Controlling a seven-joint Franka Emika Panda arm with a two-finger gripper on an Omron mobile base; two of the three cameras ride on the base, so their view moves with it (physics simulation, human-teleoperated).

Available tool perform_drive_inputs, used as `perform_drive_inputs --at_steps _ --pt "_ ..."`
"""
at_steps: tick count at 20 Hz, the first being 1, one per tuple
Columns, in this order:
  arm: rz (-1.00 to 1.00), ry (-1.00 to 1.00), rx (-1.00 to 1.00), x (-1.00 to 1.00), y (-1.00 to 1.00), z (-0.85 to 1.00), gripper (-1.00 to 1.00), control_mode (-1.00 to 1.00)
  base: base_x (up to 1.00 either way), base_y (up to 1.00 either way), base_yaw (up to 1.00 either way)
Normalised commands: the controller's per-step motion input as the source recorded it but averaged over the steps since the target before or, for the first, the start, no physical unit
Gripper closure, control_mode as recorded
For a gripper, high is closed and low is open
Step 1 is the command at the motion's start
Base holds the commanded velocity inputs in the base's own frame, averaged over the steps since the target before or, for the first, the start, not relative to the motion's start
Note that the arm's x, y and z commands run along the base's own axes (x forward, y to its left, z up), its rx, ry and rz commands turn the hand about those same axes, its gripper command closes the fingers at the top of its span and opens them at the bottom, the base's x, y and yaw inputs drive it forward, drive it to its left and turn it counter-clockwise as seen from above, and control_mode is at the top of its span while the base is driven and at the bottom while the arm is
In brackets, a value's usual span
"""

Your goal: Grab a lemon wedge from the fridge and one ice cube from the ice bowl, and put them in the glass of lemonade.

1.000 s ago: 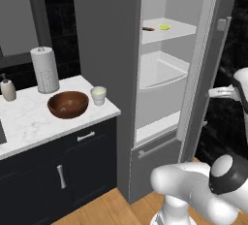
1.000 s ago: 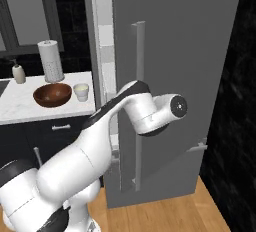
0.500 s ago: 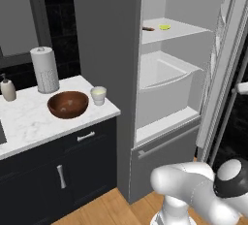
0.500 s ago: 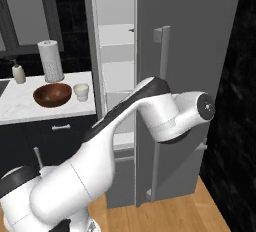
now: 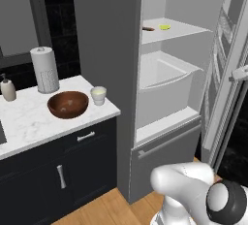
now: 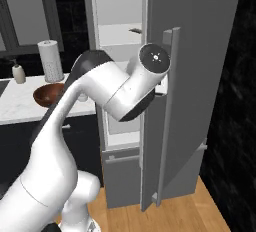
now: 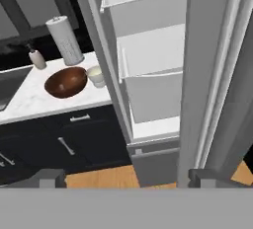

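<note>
The fridge [image 5: 184, 73] door stands wide open, white shelves on show. Up on its top shelf sits the lemon wedge [image 5: 165, 26], tiny and yellow-green, just beside a thin reddish-brown item [image 5: 148, 28] on that same shelf. Left of the fridge, on the marble bench [image 5: 29, 122], the ice bowl [image 5: 68, 104] rests with the glass of lemonade [image 5: 99, 95] just beside it, on the side nearer the fridge. Behind the bowl, farther from the fridge, stands the paper-towel roll [image 5: 44, 69], and beyond that the soap dispenser [image 5: 7, 88]. The pincer [image 7: 126, 177] is spread wide, gripping nothing, its tips either side of the fridge door's edge, near the long bar handle [image 6: 168, 116].
</note>
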Motion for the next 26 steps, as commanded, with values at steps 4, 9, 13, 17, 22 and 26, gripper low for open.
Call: perform_drive_inputs --at_steps 4,9,13,17,22,26 --pt "-0.35 0.24 -0.48 0.6 0.88 0.09 -1.0 -1.0 0.0 0.0 0.0" --pt "-0.31 0.21 -0.57 1.0 0.6 0.0 -1.0 -1.0 0.0 0.0 0.0" --pt "-0.3 0.38 -0.65 1.0 0.21 0.01 -1.0 -1.0 0.0 0.0 0.0" --pt "-0.23 0.47 -0.56 1.0 -0.16 0.01 -1.0 -1.0 0.0 0.0 0.0" --pt "-0.12 0.34 -0.4 0.89 -0.77 0.0 -1.0 -1.0 0.0 0.0 0.0" --pt "-0.15 0.25 -0.2 0.01 -1.0 0.01 -1.0 -1.0 0.0 0.0 0.0"
